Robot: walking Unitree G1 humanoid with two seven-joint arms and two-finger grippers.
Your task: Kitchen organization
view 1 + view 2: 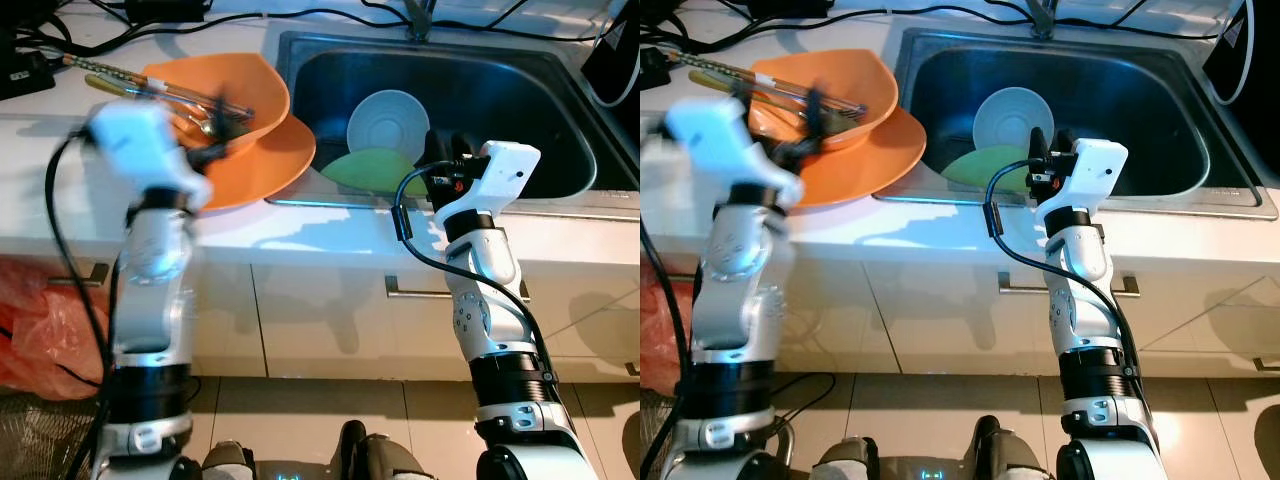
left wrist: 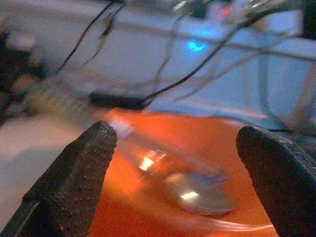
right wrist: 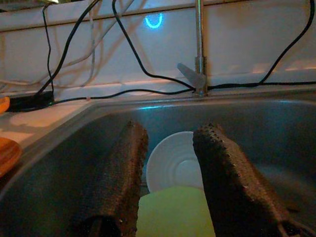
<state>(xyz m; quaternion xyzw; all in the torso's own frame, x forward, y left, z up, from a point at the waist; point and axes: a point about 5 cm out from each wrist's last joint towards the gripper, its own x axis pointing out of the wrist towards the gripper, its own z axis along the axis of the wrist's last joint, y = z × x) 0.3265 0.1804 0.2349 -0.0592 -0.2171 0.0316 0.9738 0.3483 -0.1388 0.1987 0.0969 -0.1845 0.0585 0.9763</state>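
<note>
Orange bowl (image 2: 197, 163) lies beneath the wide-spread, empty left pincer (image 2: 175, 163); right pincer (image 3: 170, 177), parted, hovers over sink (image 3: 276, 128).

left gripper (image 1: 205, 150) motion-blurred over orange bowl (image 1: 262, 90), utensils (image 2: 197, 190) smeared but still identifiable, green plate (image 1: 372, 166) partly hidden behind right gripper (image 1: 445, 150)

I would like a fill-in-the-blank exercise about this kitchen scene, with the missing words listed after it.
1. The white bowl and the green plate lie inside the ____.
2. The two dishes stacked on the counter are ____ in colour.
3. The left gripper has its jaws ____ above the cutlery.
4. The right gripper points at the ____ bowl.

Missing words: sink; orange; open; white
</note>
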